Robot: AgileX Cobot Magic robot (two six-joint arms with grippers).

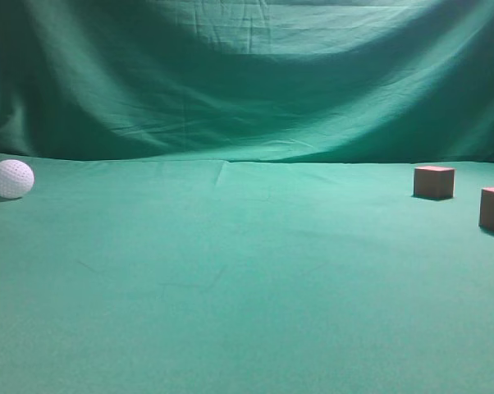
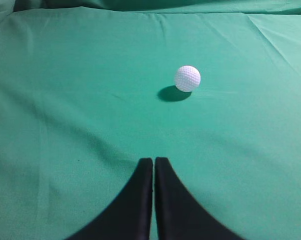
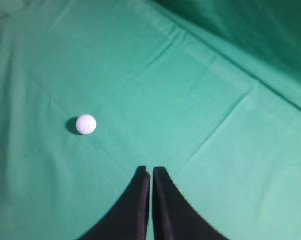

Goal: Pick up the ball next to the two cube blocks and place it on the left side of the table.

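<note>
We see the counter, a wide green cloth surface, filling the lower two thirds of the exterior view, with a matching green backdrop hanging across the top. Our left claw sits at the bottom centre of the left wrist view, its two dark fingers pressed together with only a hairline slit between them, gripping nothing. Our right claw shows at the bottom centre of the right wrist view, likewise clenched and empty. The two cube blocks stand at the right edge of the exterior view, apart from each other, the nearer one cut by the frame. The ball rests on the cloth at the far left edge of that view, well apart from the cubes and from both claws.
</note>
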